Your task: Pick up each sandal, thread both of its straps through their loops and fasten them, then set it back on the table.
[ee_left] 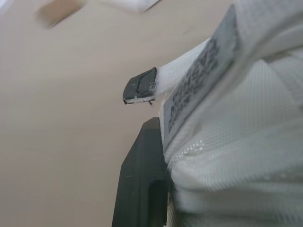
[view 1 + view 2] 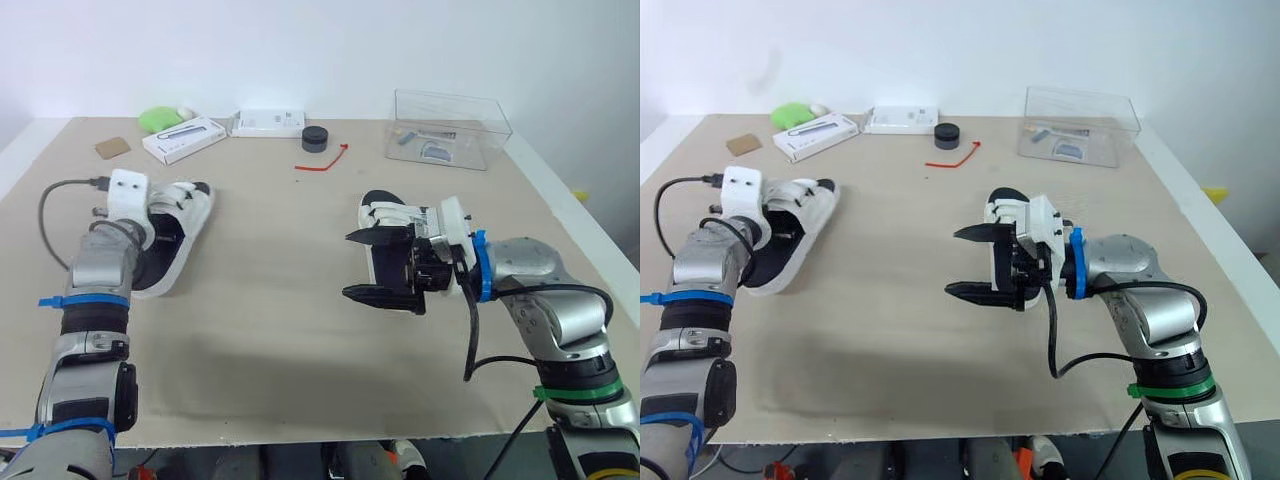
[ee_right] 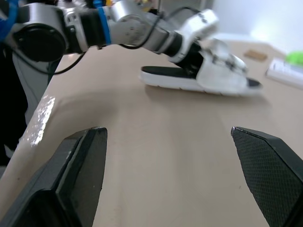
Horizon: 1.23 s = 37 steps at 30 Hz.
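Two white sandals with black insoles lie on the tan table. The left sandal [image 2: 185, 225] lies at the left; my left gripper [image 2: 158, 238] reaches into its upper and is shut on its white mesh strap [image 1: 227, 156]. One black finger [image 1: 142, 179] presses against that mesh, and the strap's dark tip [image 1: 139, 86] sticks out free. The right sandal [image 2: 392, 215] lies mid-right, just behind my right gripper [image 2: 372, 265]. That gripper is open and holds nothing, hovering sideways over the table. In the right wrist view its fingers [image 3: 80, 175] frame the left sandal [image 3: 203, 78] far across the table.
Along the back stand a clear plastic box [image 2: 450, 128], two white boxes [image 2: 183, 138] [image 2: 268, 122], a black round cap [image 2: 315, 138], a red tie [image 2: 322, 160], a green object [image 2: 160, 118] and a brown card [image 2: 112, 147]. The table's front edge [image 2: 300, 440] is near.
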Available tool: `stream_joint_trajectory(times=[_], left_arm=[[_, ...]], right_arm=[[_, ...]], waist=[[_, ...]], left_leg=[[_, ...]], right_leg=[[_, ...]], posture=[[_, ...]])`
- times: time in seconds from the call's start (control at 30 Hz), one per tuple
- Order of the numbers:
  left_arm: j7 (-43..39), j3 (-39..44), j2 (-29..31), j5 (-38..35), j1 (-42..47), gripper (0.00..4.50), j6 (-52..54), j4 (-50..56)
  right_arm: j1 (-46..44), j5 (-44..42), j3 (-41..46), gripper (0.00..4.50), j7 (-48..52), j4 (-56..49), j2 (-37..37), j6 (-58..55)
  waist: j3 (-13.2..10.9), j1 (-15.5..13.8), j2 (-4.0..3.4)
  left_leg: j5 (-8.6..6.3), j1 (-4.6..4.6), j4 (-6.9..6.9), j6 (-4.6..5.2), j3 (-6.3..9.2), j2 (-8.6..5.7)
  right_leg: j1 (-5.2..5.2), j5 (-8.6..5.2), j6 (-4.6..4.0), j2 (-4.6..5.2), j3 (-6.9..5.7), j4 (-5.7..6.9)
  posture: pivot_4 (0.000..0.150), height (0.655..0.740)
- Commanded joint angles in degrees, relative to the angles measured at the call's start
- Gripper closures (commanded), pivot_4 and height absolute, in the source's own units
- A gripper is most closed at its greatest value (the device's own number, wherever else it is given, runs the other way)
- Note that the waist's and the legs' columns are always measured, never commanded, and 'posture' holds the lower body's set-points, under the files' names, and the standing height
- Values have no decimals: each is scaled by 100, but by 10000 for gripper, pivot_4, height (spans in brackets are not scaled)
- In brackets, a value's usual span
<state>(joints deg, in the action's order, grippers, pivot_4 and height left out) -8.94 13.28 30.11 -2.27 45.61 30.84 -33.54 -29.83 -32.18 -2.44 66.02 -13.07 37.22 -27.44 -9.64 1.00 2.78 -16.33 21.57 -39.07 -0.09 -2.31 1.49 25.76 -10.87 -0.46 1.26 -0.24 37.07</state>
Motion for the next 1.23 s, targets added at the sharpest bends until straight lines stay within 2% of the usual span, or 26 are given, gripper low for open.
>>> stream_joint_trajectory(times=[0.03, 0.07, 0.1, 0.13, 0.17, 0.23, 0.33, 0.37, 0.53, 0.63, 0.77, 0.83, 0.9, 1.07, 1.23], left_arm=[[244, 162, 201, 22, 242, 44313, -333, -221], [230, 159, 215, 6, 250, 44313, -447, -280], [208, 150, 228, -9, 257, 35895, -522, -333], [167, 109, 250, 2, 256, 35605, -580, -386], [140, 83, 267, 9, 243, 28668, -627, -408], [104, 65, 289, 5, 205, 19961, -658, -403], [29, 67, 327, -19, 23, 4308, -572, -107], [-18, 67, 344, -40, -102, 753, -480, 154], [-347, 29, 474, -109, -950, 753, -33, 1910], [-665, 422, 449, -586, -1687, 753, 363, 3380], [-1609, 471, 649, -1305, -2611, 753, 608, 4748], [-1998, 585, 683, -1686, -2925, 753, 626, 5098], [-2532, 466, 1028, -1678, -3294, 753, 345, 5190], [-3483, 473, 1415, -2154, -3503, 753, 94, 5327], [-4492, 55, 1749, -2181, -4073, 753, -458, 5598]], right_arm=[[-197, -126, 78, 0, -24, 96, -46, -91], [-260, -120, 70, 0, -56, 222, -82, -162], [-317, -105, 64, 0, -83, 347, -118, -208], [-371, -74, 57, 0, -111, 468, -151, -240], [-399, -51, 53, 0, -126, 540, -171, -262], [-448, -14, 40, 0, -131, 634, -196, -262], [-473, -21, 50, 0, -135, 667, -213, -297], [-471, -14, 49, 0, -130, 671, -211, -294], [-326, 83, 83, 0, -128, 626, -130, -217], [-138, 86, 188, 0, -178, 530, -56, -220], [113, 103, 351, 0, -302, 473, 58, -183], [228, 206, 413, 0, -370, 541, 135, -76], [373, 289, 442, 0, -324, 583, 246, 49], [536, 323, 501, 0, -279, 574, 370, 187], [724, 325, 611, 0, -277, 561, 484, 296]], waist=[[0, -3, 0], [0, -2, 0], [1, 0, 1], [0, 1, 1], [0, 1, 1], [1, -1, 1], [1, 4, 1], [1, 9, 1], [1, 17, 1], [1, 13, 1], [1, 5, 1], [1, 4, 1], [0, 7, 0], [-1, 8, -2], [-4, 12, -8]], left_leg=[[0, 1, 0, 0, 0, -3], [0, 1, 0, 0, 0, -5], [0, 1, 0, 0, 0, -5], [0, 1, 0, 0, 0, -6], [0, 1, 0, -1, -1, -6], [2, 1, 0, -5, 2, -6], [2, 3, 0, -5, 6, -5], [2, 3, 0, -5, 5, -5], [2, 3, 0, -7, 5, -4], [0, 5, 1, -11, 5, -1], [-2, 6, 0, -14, 6, 2], [1, 4, 0, -19, 7, -1], [3, -11, 0, -19, 9, -1], [10, -42, 0, -9, 7, 8], [13, -46, 1, -10, 3, 16]], right_leg=[[0, 0, 0, 2, -3, 0], [0, 0, 0, 6, -5, 0], [0, 1, 0, 9, -6, 0], [0, 2, 0, 10, -7, 0], [0, 5, -1, 12, -8, 0], [0, 7, -2, 12, -11, 0], [0, 7, -2, 10, -14, 0], [0, 7, -2, 10, -13, 0], [1, 7, -3, 16, -10, 2], [1, 7, -3, 16, -8, 1], [2, 6, -4, 16, -8, -1], [0, 6, -4, 15, -7, 0], [-15, 4, -3, 10, -5, 1], [-39, -28, 28, -30, -1, -2], [-39, -27, 25, -38, 7, -1]], posture=[[1500, 7400], [1500, 7400], [1500, 7400], [1500, 7400], [1500, 7400], [1500, 7400], [1500, 7400], [1500, 7400], [1500, 7400], [1500, 7400], [1500, 7400], [1500, 7400], [1500, 7400], [1500, 7400], [1500, 7400]])
